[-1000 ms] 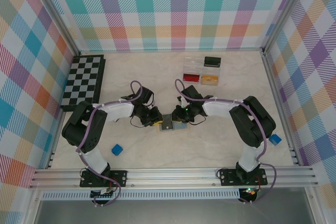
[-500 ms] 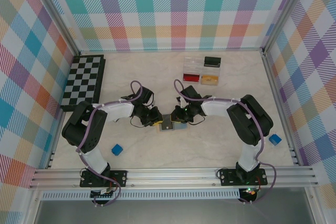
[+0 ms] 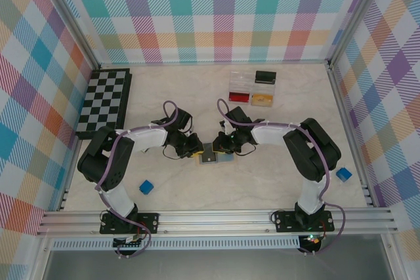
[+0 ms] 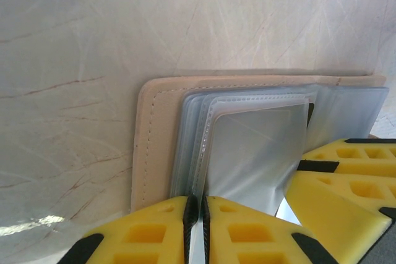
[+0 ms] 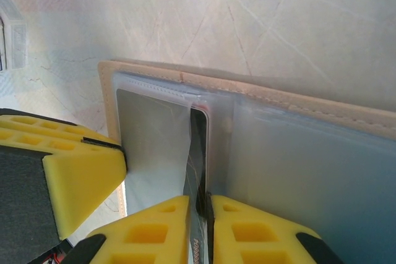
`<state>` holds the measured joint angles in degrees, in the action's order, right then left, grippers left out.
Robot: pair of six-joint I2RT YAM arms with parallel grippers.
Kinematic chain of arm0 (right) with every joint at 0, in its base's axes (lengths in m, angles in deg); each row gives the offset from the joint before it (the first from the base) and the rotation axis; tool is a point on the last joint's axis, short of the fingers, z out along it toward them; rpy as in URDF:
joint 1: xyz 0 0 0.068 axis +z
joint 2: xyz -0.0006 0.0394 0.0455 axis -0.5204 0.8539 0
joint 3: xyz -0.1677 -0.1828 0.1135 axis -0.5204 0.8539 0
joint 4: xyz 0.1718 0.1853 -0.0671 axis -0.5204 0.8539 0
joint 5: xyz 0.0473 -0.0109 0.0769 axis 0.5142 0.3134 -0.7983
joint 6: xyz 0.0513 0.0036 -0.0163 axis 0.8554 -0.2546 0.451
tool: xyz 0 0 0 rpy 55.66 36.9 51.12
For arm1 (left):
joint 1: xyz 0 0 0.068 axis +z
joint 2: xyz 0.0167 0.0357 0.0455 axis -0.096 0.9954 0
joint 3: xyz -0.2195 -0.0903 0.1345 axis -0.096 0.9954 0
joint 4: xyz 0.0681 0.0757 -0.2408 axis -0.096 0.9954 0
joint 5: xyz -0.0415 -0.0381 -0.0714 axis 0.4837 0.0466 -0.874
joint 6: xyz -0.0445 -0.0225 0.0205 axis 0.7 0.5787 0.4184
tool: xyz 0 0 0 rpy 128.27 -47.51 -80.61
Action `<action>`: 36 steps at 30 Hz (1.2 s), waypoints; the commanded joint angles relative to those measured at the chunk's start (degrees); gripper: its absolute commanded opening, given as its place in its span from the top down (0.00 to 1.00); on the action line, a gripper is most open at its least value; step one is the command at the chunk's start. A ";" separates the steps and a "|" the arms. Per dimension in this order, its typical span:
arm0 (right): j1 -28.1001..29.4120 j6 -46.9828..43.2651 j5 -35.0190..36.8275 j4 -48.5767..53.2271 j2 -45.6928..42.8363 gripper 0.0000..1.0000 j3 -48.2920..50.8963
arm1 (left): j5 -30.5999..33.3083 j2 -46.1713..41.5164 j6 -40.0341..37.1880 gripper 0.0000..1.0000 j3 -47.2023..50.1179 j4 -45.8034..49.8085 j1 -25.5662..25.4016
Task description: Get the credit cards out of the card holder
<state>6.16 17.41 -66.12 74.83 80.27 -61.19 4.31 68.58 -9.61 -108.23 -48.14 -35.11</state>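
The card holder (image 3: 213,156) lies open on the table between my two grippers, tan rim (image 4: 151,134) outward and clear sleeves (image 4: 253,146) up. My left gripper (image 4: 197,214) is shut on the edge of one clear sleeve; from above it sits at the holder's left side (image 3: 195,151). My right gripper (image 5: 199,217) is shut on a dark credit card (image 5: 199,146) that lies flat, part of it still inside a sleeve near the tan border (image 5: 297,106). From above, this gripper (image 3: 224,149) is at the holder's right. A red item is visible in the clear box at the back.
A folded checkerboard (image 3: 105,100) lies at the back left. A clear compartment box (image 3: 252,88) stands at the back, right of centre. One blue cube (image 3: 146,187) sits near the left arm's base and another (image 3: 343,174) by the right arm's elbow.
Almost nothing differs. The right arm's elbow has shifted slightly left, uncovering more of the blue cube beside it. Both grippers stay at the holder.
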 commanded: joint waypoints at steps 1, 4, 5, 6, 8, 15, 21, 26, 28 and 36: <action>0.28 -0.27 -3.53 -2.33 0.36 0.83 -0.18 | 3.52 3.05 -1.04 0.85 1.22 3.79 -0.48; 0.28 -0.20 -4.74 -3.15 0.72 0.83 -0.18 | 3.43 3.10 -0.99 0.85 1.25 3.61 -0.48; 0.28 -0.16 -5.07 -3.39 0.89 0.83 -0.18 | 3.37 3.09 -1.02 0.85 1.19 3.61 -0.47; 0.29 0.01 -5.38 -3.61 1.23 0.84 -0.27 | 3.36 3.04 -1.04 0.85 1.16 3.58 -0.51; 0.28 0.27 -5.76 -4.16 1.63 0.87 -0.21 | 3.30 3.10 -1.04 0.85 1.32 3.53 -0.53; 0.28 1.19 -7.44 -6.59 2.46 0.88 -0.05 | 2.78 2.83 -0.14 0.85 2.40 2.20 -0.54; 0.28 2.47 -8.76 -8.40 2.55 0.91 0.07 | 2.46 2.59 0.32 0.85 2.97 1.45 -0.54; 0.28 1.50 -3.37 -4.83 -0.51 1.00 1.22 | 4.58 1.69 -0.46 0.81 1.79 3.81 -0.48; 0.28 0.69 -1.09 -2.28 -2.00 1.00 1.61 | 5.51 1.18 -0.67 0.78 1.35 4.70 -0.43; 0.10 -0.40 6.06 3.55 -5.45 1.00 3.42 | 5.89 0.14 -1.46 0.71 -0.04 5.55 -0.40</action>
<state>6.18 18.48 -63.30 74.87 76.49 -58.81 5.25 68.31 -9.61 -108.32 -47.94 -35.11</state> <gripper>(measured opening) 0.048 0.293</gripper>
